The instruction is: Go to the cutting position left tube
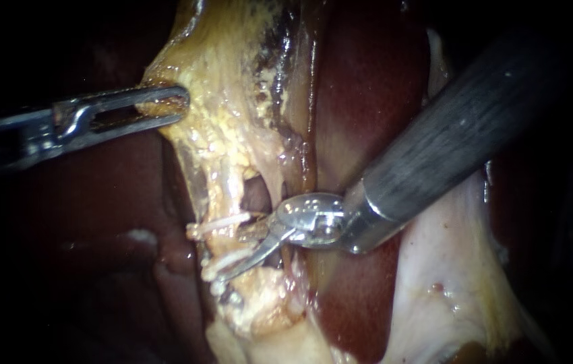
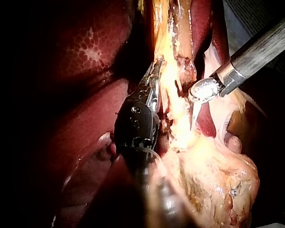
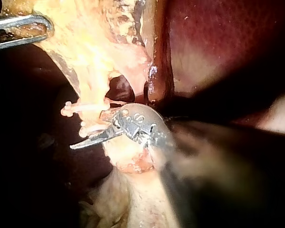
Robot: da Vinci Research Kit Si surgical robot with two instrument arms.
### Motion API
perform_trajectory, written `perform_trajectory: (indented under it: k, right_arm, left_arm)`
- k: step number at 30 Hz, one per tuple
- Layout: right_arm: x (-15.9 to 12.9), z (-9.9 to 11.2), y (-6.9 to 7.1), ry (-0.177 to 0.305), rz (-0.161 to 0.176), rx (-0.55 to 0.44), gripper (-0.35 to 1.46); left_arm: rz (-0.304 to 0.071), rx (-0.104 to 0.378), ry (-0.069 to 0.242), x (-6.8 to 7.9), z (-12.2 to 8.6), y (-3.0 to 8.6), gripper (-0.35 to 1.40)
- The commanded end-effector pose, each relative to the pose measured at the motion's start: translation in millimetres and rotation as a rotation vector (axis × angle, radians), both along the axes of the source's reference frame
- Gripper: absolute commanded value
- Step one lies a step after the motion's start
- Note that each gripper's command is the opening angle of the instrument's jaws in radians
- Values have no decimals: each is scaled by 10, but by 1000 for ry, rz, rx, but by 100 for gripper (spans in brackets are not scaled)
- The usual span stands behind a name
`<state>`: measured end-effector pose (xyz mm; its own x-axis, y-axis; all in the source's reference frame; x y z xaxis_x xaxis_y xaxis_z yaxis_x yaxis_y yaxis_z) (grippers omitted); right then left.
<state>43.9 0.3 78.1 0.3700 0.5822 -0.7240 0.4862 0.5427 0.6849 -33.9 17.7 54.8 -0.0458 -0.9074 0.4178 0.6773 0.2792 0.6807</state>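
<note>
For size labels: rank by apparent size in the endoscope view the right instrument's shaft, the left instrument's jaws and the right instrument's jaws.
1. Dark shaft of the right instrument, though nearest the camera.
2. Jaws of the left instrument, shut on yellow tissue.
3. The right instrument's open jaws, smallest.

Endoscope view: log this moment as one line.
left instrument: shut on yellow tissue | right instrument: jaws open astride tube

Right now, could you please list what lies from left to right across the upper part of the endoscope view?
Left instrument → yellow fatty tissue held in its jaws → dark red liver → right instrument's shaft.
</note>
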Motion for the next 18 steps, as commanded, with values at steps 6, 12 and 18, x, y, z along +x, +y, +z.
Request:
perform_trajectory:
  k: [6,12,18]
  right_arm:
    - [10,0,1,-36,-2,101,128]
    - [16,3,4,-73,1,176,128]
    - [17,6,4,-83,0,190,126]
  left_arm:
    - [-2,0,2,-2,0,0,-35]
    - [-3,0,3,-3,0,0,-35]
    - [-3,0,3,-3,-1,0,-35]
